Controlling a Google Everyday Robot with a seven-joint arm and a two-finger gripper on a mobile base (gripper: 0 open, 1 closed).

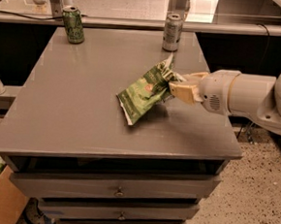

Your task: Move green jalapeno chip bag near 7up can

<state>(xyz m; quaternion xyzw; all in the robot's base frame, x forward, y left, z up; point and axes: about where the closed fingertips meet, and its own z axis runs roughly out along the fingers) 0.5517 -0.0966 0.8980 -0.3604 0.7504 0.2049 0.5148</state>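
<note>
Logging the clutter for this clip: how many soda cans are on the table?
2. A dark green can stands at the back left corner; a pale silver-green can stands at the back edge, right of centre. None seems hidden. The tool, nearer us, grips the chip bag.

The crinkly green foil chip bag (144, 92) sits mid grey metal desk (81, 119), its right end pinched by the tan pincer (174, 87) coming from the right. Behind it stands the slim silver 7up can (172, 33), with the darker green can (73, 25) at back left.

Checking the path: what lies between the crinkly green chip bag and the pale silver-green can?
Only bare grey tabletop, seen in the camera view. The gripper grips the bag's edge, mid-table.
</note>
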